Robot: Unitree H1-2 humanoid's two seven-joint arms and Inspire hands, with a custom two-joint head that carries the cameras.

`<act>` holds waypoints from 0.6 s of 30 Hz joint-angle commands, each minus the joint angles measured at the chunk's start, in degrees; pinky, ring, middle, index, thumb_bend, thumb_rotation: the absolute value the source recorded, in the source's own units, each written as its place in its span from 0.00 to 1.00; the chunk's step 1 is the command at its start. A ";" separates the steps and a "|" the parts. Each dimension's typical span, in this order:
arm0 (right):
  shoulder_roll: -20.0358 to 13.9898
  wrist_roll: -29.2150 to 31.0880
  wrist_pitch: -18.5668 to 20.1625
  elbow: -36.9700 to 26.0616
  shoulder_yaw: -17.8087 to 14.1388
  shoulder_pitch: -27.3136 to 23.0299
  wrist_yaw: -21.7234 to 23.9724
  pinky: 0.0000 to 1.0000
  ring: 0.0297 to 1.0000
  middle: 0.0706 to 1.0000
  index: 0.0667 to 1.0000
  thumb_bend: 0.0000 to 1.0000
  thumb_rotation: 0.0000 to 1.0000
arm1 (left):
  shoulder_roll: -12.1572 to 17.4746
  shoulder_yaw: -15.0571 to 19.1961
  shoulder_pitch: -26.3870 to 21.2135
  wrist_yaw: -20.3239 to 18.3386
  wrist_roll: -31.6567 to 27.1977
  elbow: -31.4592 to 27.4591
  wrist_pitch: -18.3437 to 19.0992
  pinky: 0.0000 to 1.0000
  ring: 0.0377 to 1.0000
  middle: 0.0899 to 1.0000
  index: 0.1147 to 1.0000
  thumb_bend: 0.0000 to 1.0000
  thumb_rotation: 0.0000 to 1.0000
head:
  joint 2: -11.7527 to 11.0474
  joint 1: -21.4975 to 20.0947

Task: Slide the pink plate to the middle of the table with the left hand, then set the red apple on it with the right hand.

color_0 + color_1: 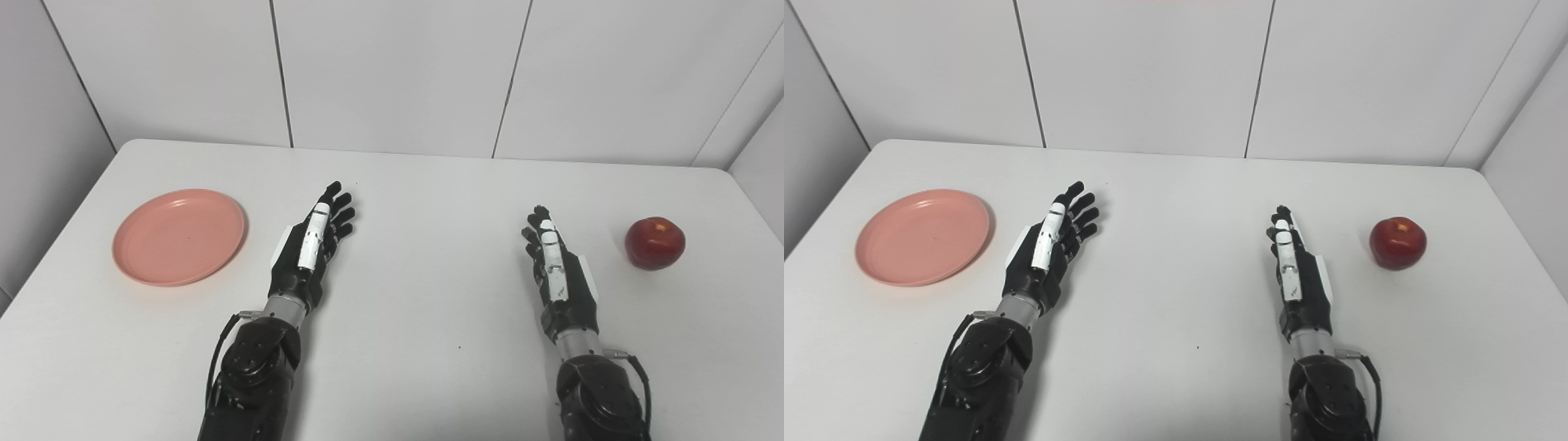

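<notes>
A round pink plate (177,236) lies flat on the left side of the white table (422,202). A red apple (654,243) stands upright near the table's right edge. My left hand (312,245) rests just right of the plate, apart from it, open with its fingers stretched forward and holding nothing. My right hand (554,263) lies left of the apple with a clear gap between them, also open and holding nothing. Both forearms enter from the bottom edge.
White wall panels (392,73) rise right behind the table's far edge, and walls close in at both sides. The bare table middle (429,257) lies between my two hands.
</notes>
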 commanded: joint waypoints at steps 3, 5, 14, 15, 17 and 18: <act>0.30 0.17 -1.88 -2.54 0.19 -1.06 0.23 1.00 0.95 0.95 0.95 0.24 1.00 | -0.20 -0.35 -1.19 -0.42 0.50 -2.30 0.04 0.93 0.92 0.93 0.92 0.38 1.00 | -0.10 -0.03; 0.30 0.21 -1.98 -2.53 0.21 -1.07 0.30 1.00 0.95 0.95 0.96 0.24 1.00 | -0.18 -0.35 -1.19 -0.49 0.43 -2.29 -0.03 0.93 0.92 0.93 0.92 0.38 1.00 | -0.10 0.00; 0.42 0.26 -2.33 -2.28 0.01 -1.06 0.11 1.00 0.95 0.95 0.95 0.23 1.00 | -0.20 -0.33 -1.16 -0.76 0.19 -1.89 -0.58 0.93 0.92 0.93 0.92 0.39 1.00 | -0.48 0.58; 0.47 0.27 -2.29 -2.28 -0.06 -1.06 0.02 1.00 0.94 0.95 0.95 0.23 1.00 | -0.18 -0.37 -1.15 -0.82 0.21 -1.77 -0.79 0.93 0.92 0.94 0.92 0.39 1.00 | -0.48 0.58; 0.43 0.33 -2.28 -2.22 -0.14 -1.06 0.01 0.99 0.94 0.94 0.94 0.24 1.00 | -0.25 -0.46 -1.14 -0.86 0.31 -1.40 -1.30 0.93 0.92 0.94 0.92 0.39 1.00 | -0.90 1.51; 0.35 0.46 -2.38 -2.07 -0.22 -1.05 0.11 1.00 0.94 0.95 0.94 0.24 1.00 | -0.37 -0.52 -1.13 -0.82 0.37 -1.17 -1.57 0.93 0.92 0.93 0.92 0.39 1.00 | -1.52 2.73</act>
